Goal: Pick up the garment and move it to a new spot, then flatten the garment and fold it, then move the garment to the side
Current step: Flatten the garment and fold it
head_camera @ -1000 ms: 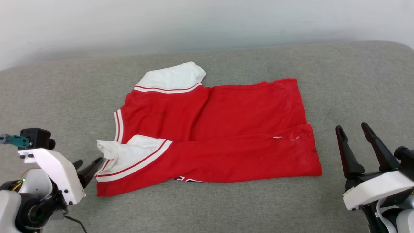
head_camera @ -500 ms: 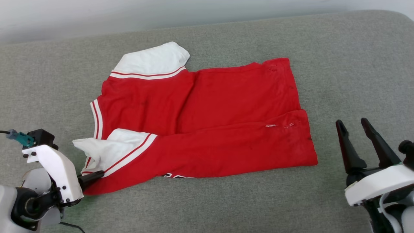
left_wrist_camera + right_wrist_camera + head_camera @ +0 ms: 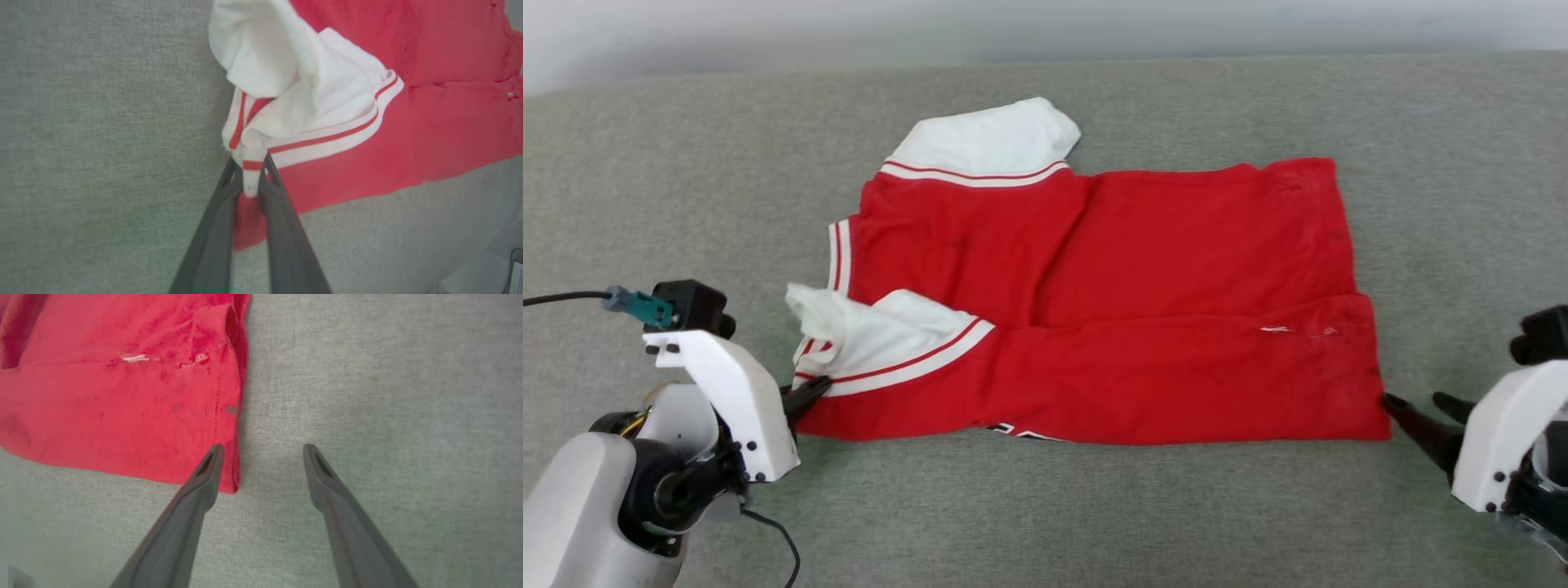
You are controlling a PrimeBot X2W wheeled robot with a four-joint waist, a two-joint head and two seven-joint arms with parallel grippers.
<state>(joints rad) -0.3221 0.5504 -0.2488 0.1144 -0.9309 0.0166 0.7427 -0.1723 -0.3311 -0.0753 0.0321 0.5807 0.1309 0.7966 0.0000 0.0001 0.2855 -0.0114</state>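
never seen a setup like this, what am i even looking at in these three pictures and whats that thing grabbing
It is a robot with two arms, each ending in a gripper with two long dark fingers. The wide picture comes from a camera on its head, looking down at a grey padded surface. The other two come from cameras on its wrists, each looking along that gripper's fingers. A red shirt with white sleeves lies spread on the surface, partly folded. The left gripper is pinched shut on a striped edge of the shirt by the near sleeve. The right gripper is open and holds nothing; one finger is at the shirt's near corner, the other over bare surface.
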